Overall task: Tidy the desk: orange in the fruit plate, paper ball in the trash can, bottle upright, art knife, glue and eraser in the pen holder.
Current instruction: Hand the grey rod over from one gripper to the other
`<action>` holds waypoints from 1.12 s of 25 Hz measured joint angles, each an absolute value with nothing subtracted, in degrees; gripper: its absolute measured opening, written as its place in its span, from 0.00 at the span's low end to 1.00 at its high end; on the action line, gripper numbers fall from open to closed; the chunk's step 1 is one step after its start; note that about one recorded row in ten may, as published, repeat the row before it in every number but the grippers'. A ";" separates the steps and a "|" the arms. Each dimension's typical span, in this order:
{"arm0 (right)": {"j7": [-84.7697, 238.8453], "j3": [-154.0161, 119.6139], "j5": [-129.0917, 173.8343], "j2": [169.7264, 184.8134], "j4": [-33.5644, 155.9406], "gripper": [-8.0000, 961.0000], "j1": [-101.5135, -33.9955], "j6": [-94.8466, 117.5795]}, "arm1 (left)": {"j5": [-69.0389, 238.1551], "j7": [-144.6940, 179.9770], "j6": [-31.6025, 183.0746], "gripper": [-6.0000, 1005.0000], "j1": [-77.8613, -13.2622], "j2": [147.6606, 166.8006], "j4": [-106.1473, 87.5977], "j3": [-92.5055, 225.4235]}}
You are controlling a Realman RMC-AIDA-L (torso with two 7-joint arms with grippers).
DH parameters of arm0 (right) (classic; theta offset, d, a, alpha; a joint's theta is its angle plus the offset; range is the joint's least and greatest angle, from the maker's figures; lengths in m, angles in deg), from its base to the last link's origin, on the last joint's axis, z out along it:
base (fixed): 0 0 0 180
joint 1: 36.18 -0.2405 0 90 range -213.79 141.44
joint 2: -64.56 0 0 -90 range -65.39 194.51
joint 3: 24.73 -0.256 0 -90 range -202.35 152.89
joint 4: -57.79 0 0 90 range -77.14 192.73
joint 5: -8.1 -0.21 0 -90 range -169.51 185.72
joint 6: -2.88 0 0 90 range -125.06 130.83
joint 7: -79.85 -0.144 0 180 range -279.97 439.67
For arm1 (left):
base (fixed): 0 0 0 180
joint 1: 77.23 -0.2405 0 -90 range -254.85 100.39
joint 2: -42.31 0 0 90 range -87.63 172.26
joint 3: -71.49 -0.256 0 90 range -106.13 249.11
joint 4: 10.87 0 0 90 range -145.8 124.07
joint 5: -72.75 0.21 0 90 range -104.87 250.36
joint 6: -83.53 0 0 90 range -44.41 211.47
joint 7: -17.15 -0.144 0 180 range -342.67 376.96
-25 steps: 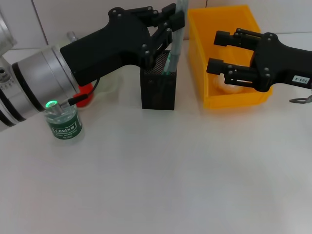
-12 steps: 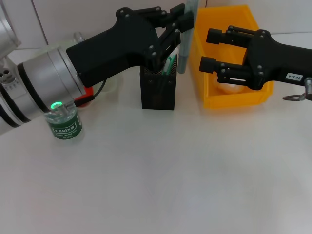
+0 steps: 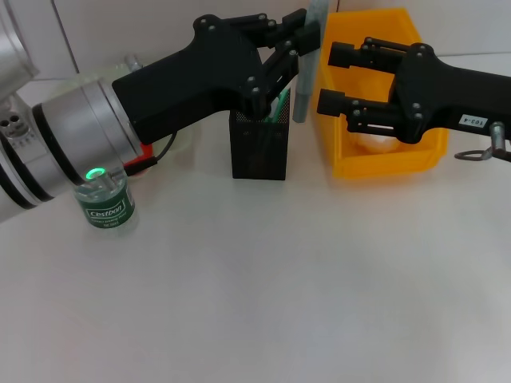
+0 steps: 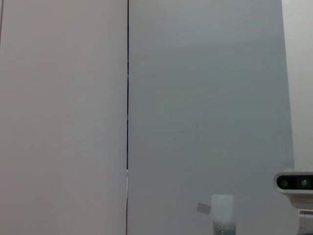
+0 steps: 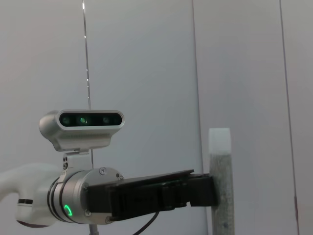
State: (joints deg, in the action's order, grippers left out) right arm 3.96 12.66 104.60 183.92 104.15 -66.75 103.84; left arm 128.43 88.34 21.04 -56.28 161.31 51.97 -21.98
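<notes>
The left end effector [image 3: 299,36] grips the grey glue stick [image 3: 307,60] upright just above the black pen holder [image 3: 259,148] to drop it in, while the right end effector [image 3: 339,78] moves wide open toward it over the yellow bin [image 3: 351,155].

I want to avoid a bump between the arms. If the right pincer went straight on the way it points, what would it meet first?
Probably the grey glue stick held upright by the left pincer, beside the black pen holder. The right pincer points toward it, though depth is unclear.
</notes>
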 joint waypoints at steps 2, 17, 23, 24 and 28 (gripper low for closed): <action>3.99 12.66 104.59 183.92 103.92 0.75 -66.97 103.78 | 128.43 88.34 21.04 0.12 -56.23 161.31 51.95 -22.03; 4.76 12.84 103.95 183.90 102.18 0.75 -67.81 103.13 | 128.38 87.85 21.37 0.12 -55.60 161.31 51.89 -22.38; 4.88 12.77 103.26 183.88 101.89 0.75 -67.97 103.00 | 128.38 87.83 21.31 0.12 -55.51 161.31 51.89 -22.38; 4.88 12.77 103.26 183.88 101.89 0.75 -67.97 103.00 | 128.38 87.83 21.31 0.12 -55.51 161.31 51.89 -22.38; 4.88 12.77 102.49 183.93 101.24 0.75 -67.95 102.53 | 128.37 87.78 21.34 0.12 -55.50 161.31 51.89 -22.38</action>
